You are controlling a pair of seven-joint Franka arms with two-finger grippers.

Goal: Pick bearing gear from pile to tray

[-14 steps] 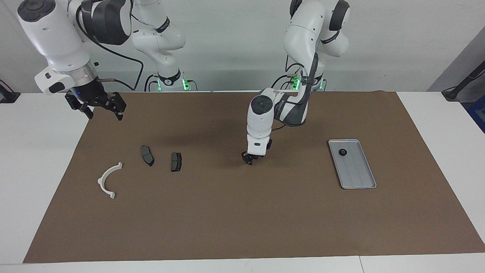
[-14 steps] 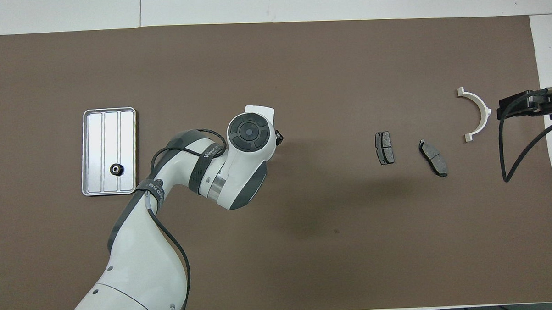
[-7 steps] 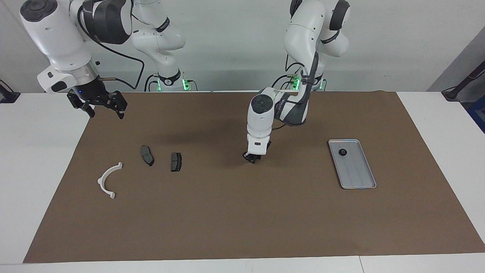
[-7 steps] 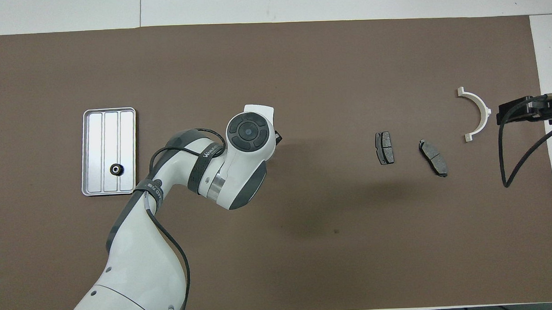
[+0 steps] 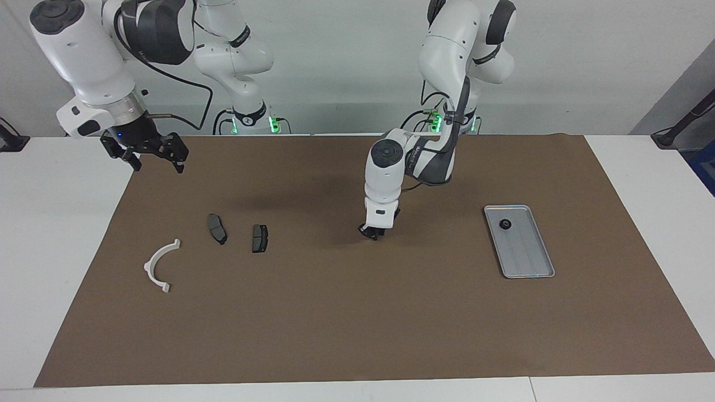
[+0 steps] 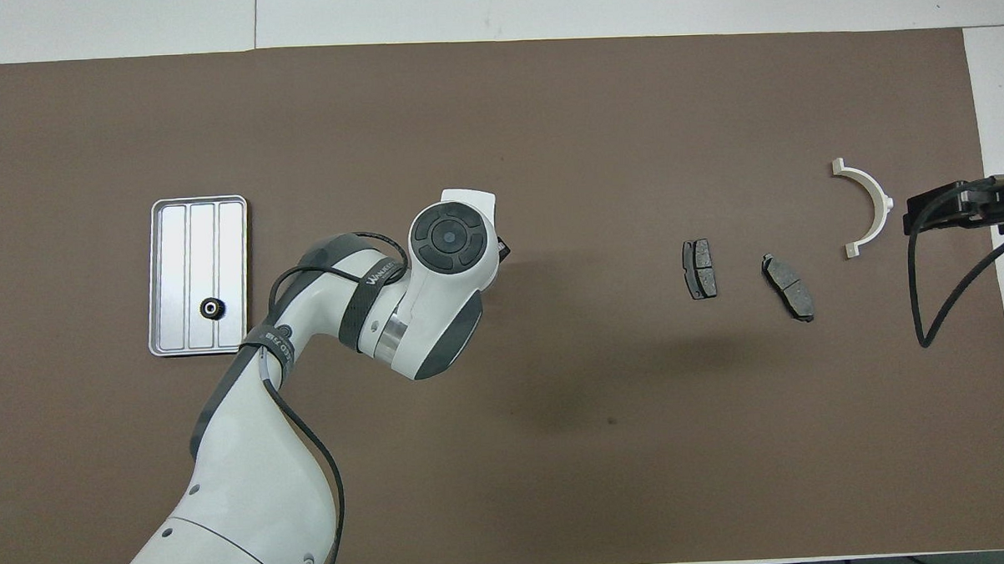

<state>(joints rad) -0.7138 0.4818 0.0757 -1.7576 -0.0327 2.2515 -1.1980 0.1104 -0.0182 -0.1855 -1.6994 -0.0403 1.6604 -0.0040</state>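
Facing view: left hand (image 5: 373, 235) is down at the brown mat (image 5: 357, 335) near mid-counter, fingertips slightly apart at mat level. A small part is most likely pinched between them, but cannot be made out at the tips. Right hand (image 5: 149, 156) hangs in the air over the mat's edge at the right arm's end of the counter (image 5: 50, 223), fingers spread apart and holding nothing; that arm waits.
Tray (image 5: 530, 265) lies on the mat toward the left arm's end, well apart from the left hand. One gear (image 5: 505, 225) sits in the tray, in the end nearer the robots.
Pile remnants lie toward the right arm's end: two pads (image 5: 217, 228) (image 5: 260, 238) side by side but not touching, and a bracket (image 5: 161, 266) farther from the robots than the pads, nearer the mat's edge.

Overhead view: the left arm's wrist covers most of its hand (image 6: 503, 249); only a dark tip shows just beside the wrist housing. Tray (image 6: 161, 277) shows three lengthwise lanes; the gear (image 6: 211, 308) sits in the middle one, close to the end nearer the robots. Both pads (image 6: 699, 268) (image 6: 788, 286) lie flat, the second one skewed. The bracket (image 6: 871, 198) curves open toward the left arm's end. Right hand (image 6: 950, 206) shows at the frame's edge just beside the bracket, cable looping below.
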